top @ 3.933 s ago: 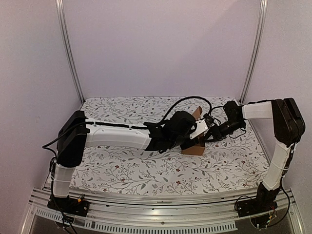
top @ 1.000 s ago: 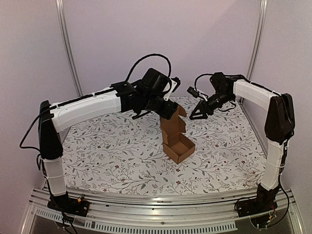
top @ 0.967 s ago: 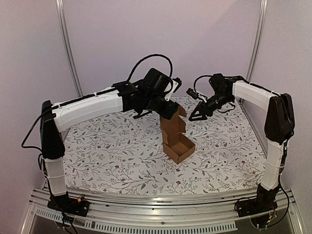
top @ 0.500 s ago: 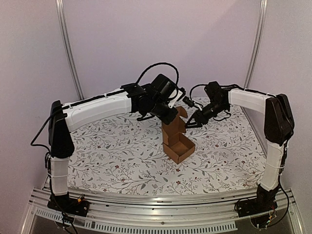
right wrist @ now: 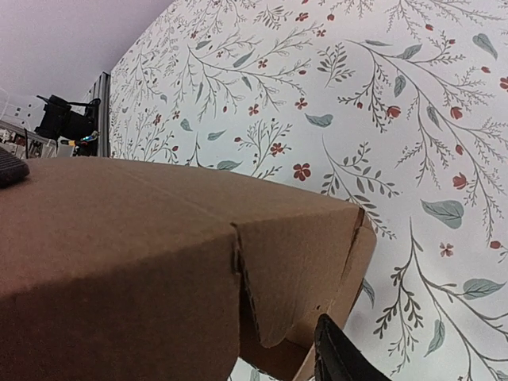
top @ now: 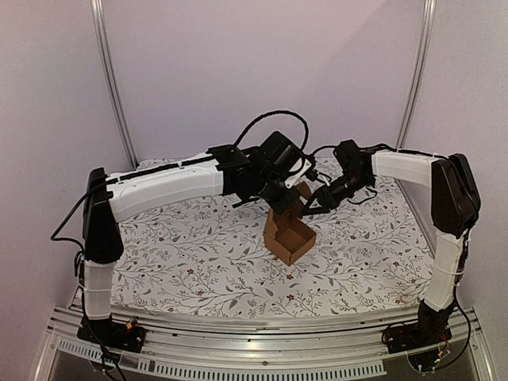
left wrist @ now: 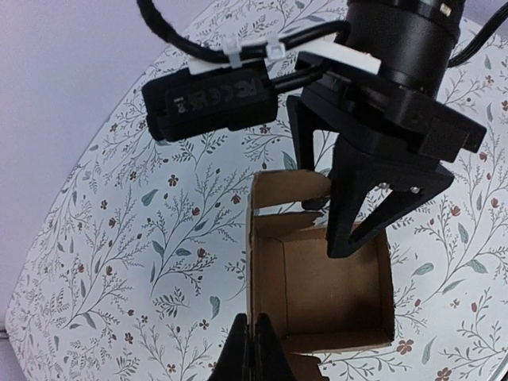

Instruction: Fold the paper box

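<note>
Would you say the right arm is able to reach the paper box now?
Probably yes: the right fingers hang spread at the open top of the paper box; the left fingers pinch its opposite edge, clear of them.

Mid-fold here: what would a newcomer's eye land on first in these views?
The open brown cardboard box, standing mid-table on the floral tablecloth with one flap raised. Both black grippers crowd it: the left gripper pinched shut on its wall, the right gripper open over the opposite side.
</note>
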